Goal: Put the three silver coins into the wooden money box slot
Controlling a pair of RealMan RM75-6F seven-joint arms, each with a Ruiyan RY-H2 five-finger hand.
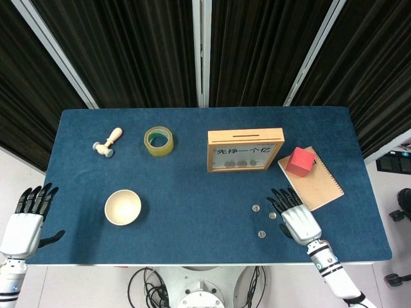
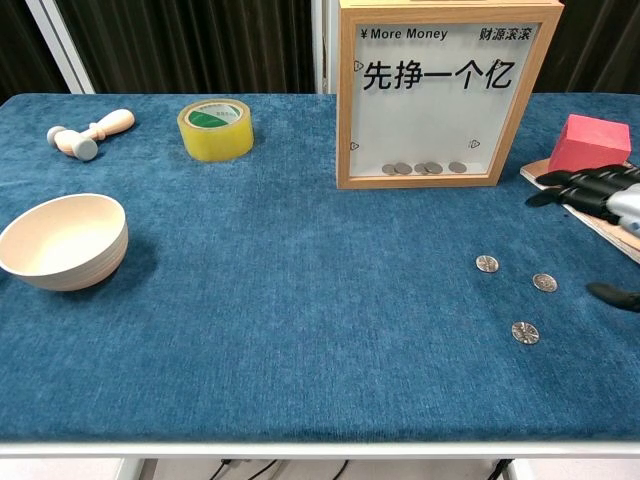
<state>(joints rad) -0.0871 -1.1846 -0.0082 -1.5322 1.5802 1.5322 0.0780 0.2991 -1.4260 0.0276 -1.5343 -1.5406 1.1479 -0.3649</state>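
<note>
Three silver coins lie on the blue cloth, right of centre: one (image 1: 255,208) (image 2: 487,263), one (image 1: 272,215) (image 2: 545,282), and the nearest one (image 1: 261,234) (image 2: 525,332). The wooden money box (image 1: 245,149) (image 2: 443,92) stands upright behind them, its slot on top, with several coins inside. My right hand (image 1: 297,218) (image 2: 603,197) hovers above the cloth just right of the coins, open, fingers spread toward the box, holding nothing. My left hand (image 1: 27,221) stays off the table's left edge, open and empty.
A red cube (image 1: 300,161) (image 2: 588,148) sits on a notebook (image 1: 319,183) right of the box. A cream bowl (image 1: 122,206) (image 2: 62,241), a tape roll (image 1: 158,140) (image 2: 214,129) and a wooden toy hammer lie on the left half.
</note>
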